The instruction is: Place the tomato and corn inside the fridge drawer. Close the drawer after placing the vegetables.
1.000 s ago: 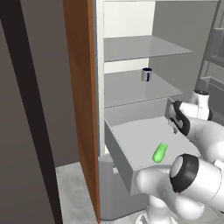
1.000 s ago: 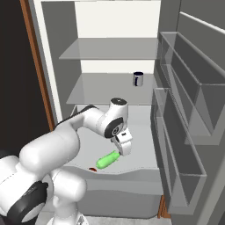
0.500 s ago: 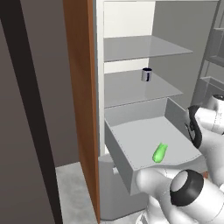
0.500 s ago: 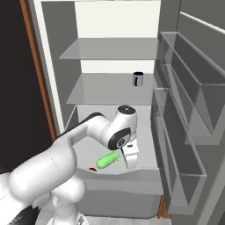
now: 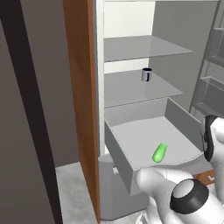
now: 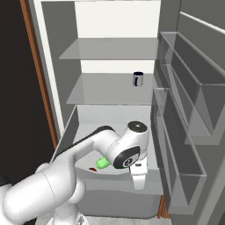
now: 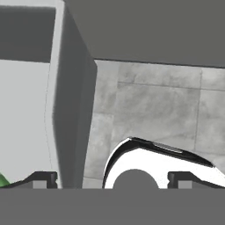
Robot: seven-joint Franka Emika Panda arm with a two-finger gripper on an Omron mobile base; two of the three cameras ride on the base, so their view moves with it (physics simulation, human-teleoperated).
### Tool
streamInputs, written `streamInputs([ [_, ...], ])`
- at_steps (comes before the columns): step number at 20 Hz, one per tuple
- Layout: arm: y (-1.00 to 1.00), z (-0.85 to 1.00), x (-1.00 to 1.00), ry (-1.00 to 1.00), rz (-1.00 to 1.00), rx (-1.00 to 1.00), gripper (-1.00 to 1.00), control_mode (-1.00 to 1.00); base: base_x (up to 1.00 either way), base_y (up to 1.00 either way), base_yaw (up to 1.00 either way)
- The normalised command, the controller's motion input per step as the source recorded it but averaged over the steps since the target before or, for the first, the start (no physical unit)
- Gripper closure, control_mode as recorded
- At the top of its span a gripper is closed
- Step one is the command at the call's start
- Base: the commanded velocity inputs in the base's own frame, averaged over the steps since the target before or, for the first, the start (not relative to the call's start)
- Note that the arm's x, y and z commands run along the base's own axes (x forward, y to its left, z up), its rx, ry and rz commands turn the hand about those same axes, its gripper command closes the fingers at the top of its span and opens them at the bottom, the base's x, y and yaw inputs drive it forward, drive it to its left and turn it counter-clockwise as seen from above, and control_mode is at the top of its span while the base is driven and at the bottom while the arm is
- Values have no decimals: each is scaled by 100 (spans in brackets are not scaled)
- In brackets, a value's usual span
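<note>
- My gripper [image 7: 112, 178] hangs just outside the fridge drawer [image 6: 118, 184], fingers spread wide, holding nothing.
- The drawer's front wall runs crosswise just beside the gripper, on the fridge side.
- Beyond that wall lie the corn [image 6: 103, 162] and tomato [image 6: 92, 168].
- Closing needs a push inward.

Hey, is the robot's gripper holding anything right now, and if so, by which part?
Nothing is held. The gripper hangs open just outside the drawer's front wall, jaws spread with bare floor between them.

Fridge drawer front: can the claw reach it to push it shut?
Likely yes: the open claw hangs right at the fridge drawer front, just outside it, with nothing between them.
</note>
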Motion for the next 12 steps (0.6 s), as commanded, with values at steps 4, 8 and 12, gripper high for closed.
streamInputs([
  [4,-2,-31,-12,0,-5,0,-100,-100,0,0,0],
  [8,-10,-48,-1,0,0,0,-100,-100,0,0,0],
  [12,-1,-60,0,0,0,0,-100,-100,0,0,0],
])
